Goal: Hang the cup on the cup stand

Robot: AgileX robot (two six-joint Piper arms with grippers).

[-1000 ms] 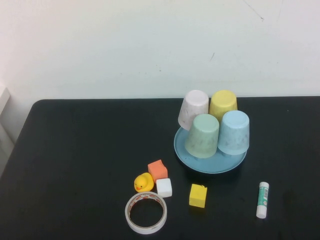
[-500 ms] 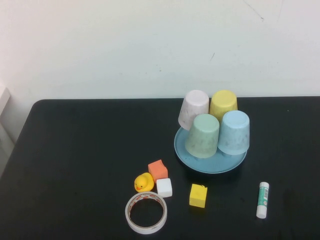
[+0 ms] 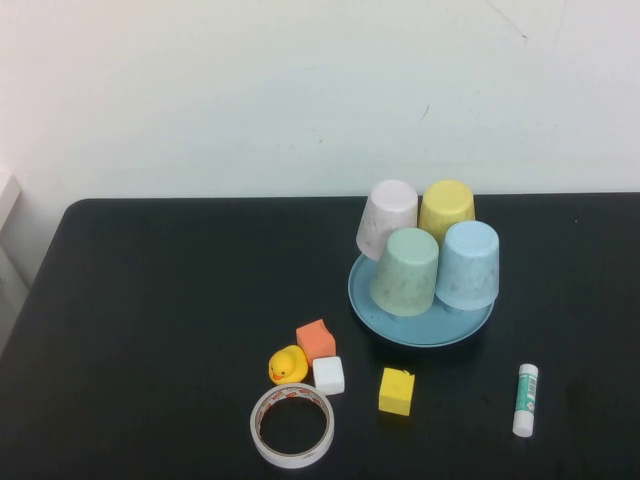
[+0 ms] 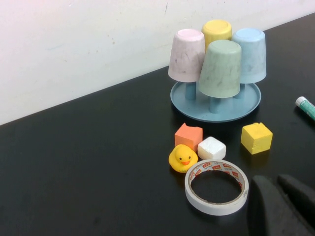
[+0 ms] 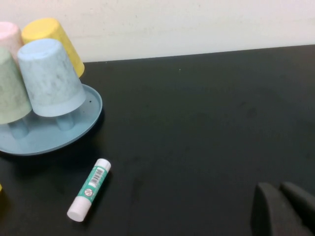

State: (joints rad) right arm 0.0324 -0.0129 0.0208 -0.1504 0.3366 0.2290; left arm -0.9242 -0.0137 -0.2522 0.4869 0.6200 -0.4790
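The light blue cup (image 3: 468, 265) hangs upside down on a peg of the round blue cup stand (image 3: 420, 328), at its right side; it also shows as the cup (image 4: 250, 54) and the cup (image 5: 51, 78). Neither arm appears in the high view. My left gripper (image 4: 278, 184) is shut and empty, fairly high over the table near the tape roll (image 4: 216, 187), well short of the cup stand (image 4: 215, 114). My right gripper (image 5: 279, 189) is shut and empty over bare black table, far to the right of the cup stand (image 5: 49, 140).
Mint green (image 3: 406, 271), pink (image 3: 387, 218) and yellow (image 3: 446, 211) cups also hang on the stand. In front lie an orange block (image 3: 315, 341), rubber duck (image 3: 288, 365), white block (image 3: 328, 375), yellow block (image 3: 396, 391), tape roll (image 3: 291, 426) and a glue stick (image 3: 525, 399).
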